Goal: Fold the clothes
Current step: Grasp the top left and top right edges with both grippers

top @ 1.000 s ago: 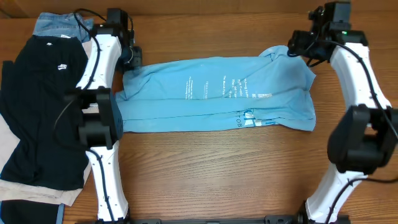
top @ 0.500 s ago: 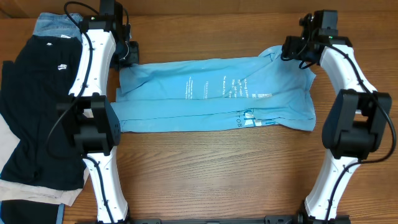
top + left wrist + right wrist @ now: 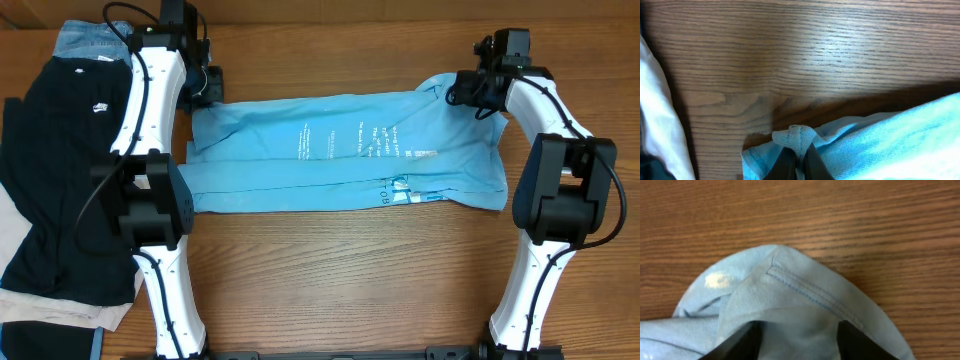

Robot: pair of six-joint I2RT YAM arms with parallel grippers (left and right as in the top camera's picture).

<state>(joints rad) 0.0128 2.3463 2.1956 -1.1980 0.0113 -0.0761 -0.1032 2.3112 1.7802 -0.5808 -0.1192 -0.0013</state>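
Left arm, frame left: white tubular links, black cylindrical joint housings, thin black cable alongside.
Right arm, frame right: matching white links, black joints, black wrist module uppermost.
Left gripper: two dark tapered fingers.
Right gripper: broad black fingers.

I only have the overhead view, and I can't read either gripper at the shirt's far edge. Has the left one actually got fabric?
Observer: Yes. The left wrist view shows the left gripper shut on a small bunched pinch of the T-shirt edge.
Operator: And the right one?
Observer: The right gripper is open. Its fingers stand apart, with a stitched seam of the fabric humped between them.
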